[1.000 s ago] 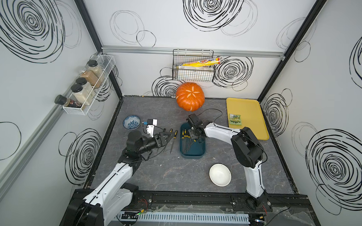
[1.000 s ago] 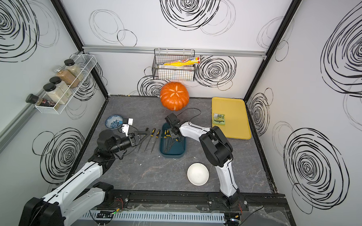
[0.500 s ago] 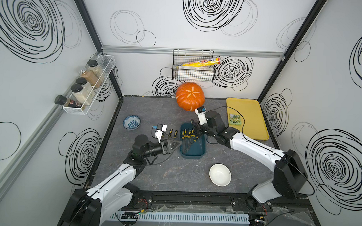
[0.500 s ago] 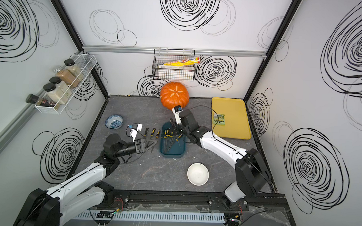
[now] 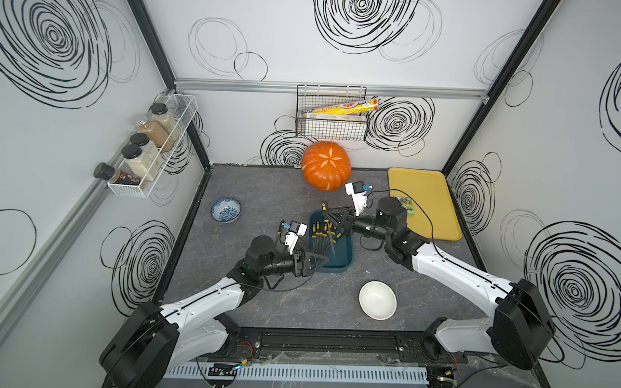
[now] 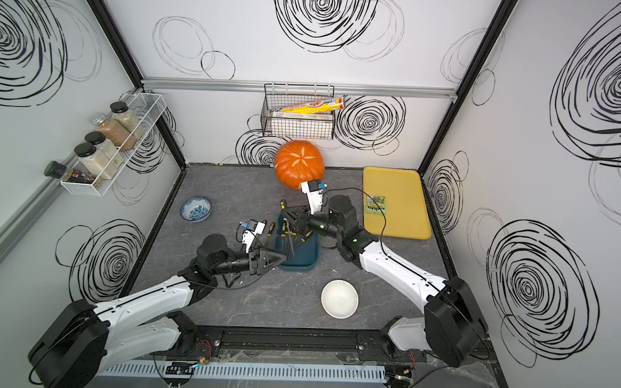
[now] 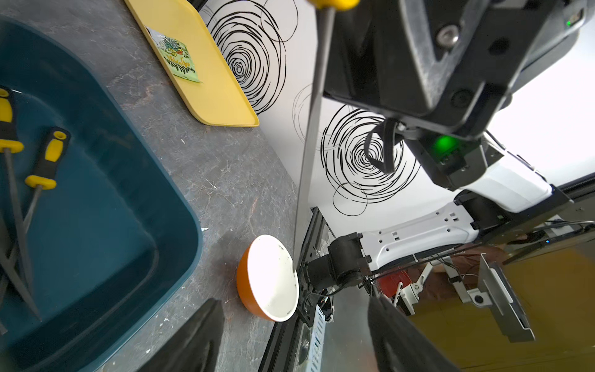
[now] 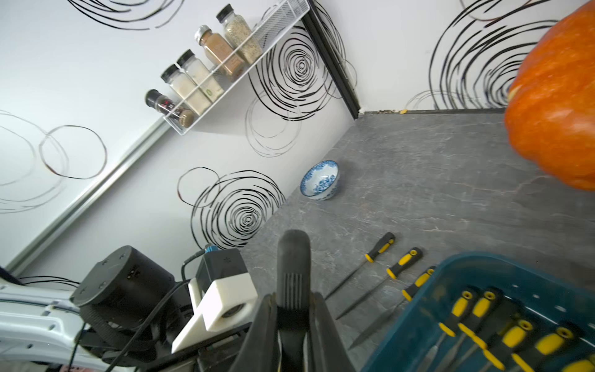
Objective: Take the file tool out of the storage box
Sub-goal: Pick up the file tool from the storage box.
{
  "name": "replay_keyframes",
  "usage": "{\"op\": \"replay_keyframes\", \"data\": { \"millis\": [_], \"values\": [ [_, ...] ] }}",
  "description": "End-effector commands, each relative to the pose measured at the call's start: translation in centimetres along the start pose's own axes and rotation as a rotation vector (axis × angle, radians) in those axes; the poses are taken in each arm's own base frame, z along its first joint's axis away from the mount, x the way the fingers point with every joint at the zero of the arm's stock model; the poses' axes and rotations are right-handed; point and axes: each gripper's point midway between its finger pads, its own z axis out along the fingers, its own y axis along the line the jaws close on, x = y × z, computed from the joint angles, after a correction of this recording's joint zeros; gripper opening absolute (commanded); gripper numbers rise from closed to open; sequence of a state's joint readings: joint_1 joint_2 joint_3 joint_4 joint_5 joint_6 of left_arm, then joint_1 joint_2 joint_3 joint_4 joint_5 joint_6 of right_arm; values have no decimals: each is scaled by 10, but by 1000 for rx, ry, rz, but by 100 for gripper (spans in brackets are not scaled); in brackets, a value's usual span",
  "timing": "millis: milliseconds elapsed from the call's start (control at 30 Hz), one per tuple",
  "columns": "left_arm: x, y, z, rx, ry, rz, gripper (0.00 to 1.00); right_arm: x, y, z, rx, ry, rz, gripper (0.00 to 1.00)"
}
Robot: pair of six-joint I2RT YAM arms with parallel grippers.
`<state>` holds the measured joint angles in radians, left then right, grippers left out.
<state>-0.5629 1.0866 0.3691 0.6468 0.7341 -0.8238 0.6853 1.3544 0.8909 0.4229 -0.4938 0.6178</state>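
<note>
The right gripper point(image 5: 333, 220) was clamped on the handle of a file tool point(image 7: 314, 106), whose thin blade hung down over the storage box point(image 5: 348, 247). Inside the box lay other files point(image 8: 483, 304); three loose files point(image 8: 405, 261) lay on the table point(image 5: 266, 200) just beside it. The left gripper point(image 5: 317, 262) stood spread and empty at the box's near corner

Pumpkin point(image 5: 326, 165), yellow tray point(image 5: 430, 209), white bowl point(image 5: 377, 299), blue bowl point(image 5: 225, 210) stand apart.
</note>
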Motion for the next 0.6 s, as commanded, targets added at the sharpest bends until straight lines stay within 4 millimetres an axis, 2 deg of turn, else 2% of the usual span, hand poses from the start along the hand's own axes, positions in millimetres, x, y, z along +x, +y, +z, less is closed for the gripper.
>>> {"op": "replay_keyframes", "data": {
  "millis": [0,67,233,300,367,567],
  "values": [
    [-17,-10,1,11,-54,84,77,-4,18,1,-115,-30,39,3],
    [-16,-8,3,9,-44,81,70,-3,16,1,-114,-37,54,3],
    [-14,-6,6,18,-29,62,70,2,21,-4,-170,-64,106,2],
    [-14,-8,7,31,-32,63,58,3,17,-3,-157,-69,104,2],
    [-14,-8,7,32,-31,62,51,5,17,-2,-165,-68,111,2],
    [-12,-9,9,44,-29,56,51,11,17,5,-187,-71,129,2]
  ]
}}
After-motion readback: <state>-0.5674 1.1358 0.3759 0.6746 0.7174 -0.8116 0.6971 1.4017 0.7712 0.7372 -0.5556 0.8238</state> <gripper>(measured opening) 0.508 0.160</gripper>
